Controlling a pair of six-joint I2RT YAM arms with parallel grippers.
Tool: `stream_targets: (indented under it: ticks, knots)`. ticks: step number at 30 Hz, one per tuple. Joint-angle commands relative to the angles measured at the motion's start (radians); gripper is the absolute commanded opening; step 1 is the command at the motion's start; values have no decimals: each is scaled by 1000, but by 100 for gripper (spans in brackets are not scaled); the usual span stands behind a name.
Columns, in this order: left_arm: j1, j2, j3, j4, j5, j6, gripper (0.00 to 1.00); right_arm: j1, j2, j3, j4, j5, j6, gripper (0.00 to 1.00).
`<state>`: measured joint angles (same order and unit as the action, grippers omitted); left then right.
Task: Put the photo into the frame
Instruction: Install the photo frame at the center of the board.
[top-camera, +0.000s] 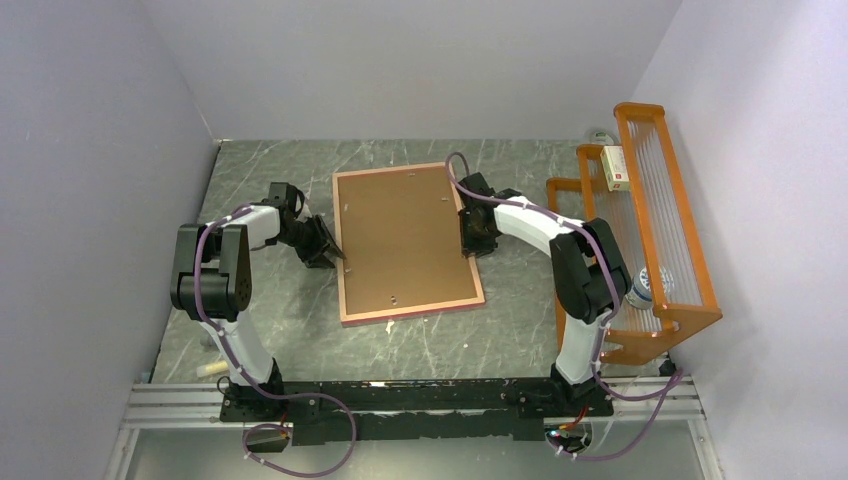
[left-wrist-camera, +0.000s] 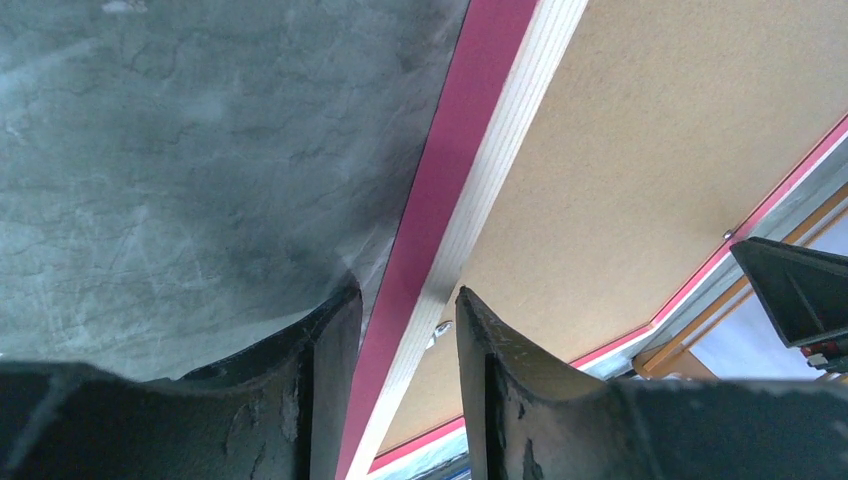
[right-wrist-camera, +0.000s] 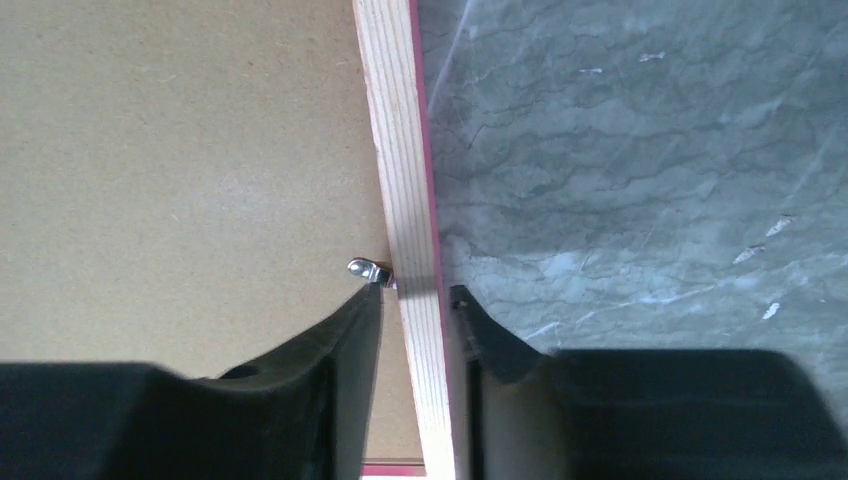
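Note:
The frame lies back up in the middle of the table, its pink rim showing around the brown backing board. The photo is hidden. My left gripper is open at the frame's left edge. In the left wrist view its fingers straddle the pink and wood rail with gaps on both sides. My right gripper is at the right edge. In the right wrist view it is partly open around the wood rail, next to a small metal tab.
An orange wire rack stands along the right wall, close behind my right arm. It holds a small box and a bottle. A small pale object lies near the left arm's base. Grey walls close in three sides.

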<state>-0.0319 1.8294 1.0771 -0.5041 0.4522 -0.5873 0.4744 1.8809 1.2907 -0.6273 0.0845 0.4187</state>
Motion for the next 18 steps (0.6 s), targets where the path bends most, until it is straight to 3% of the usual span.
stream_targets:
  ticks: [1,5,8,14,18]
  knots:
    - [0,1,-22,-29,-27,16,47,6,-80,7,5,46,0,41]
    - [0,-15,-25,-36,-40,13,52,7,-115,16,-10,21,14,55]
    - [-1,-32,-33,-35,-42,8,56,12,-142,18,-2,-37,37,56]
    - [-1,-85,-71,-34,-64,-5,57,91,-145,-21,180,-280,153,44]
    - [-1,-110,-119,-20,-45,-17,49,173,-64,-18,347,-387,283,37]
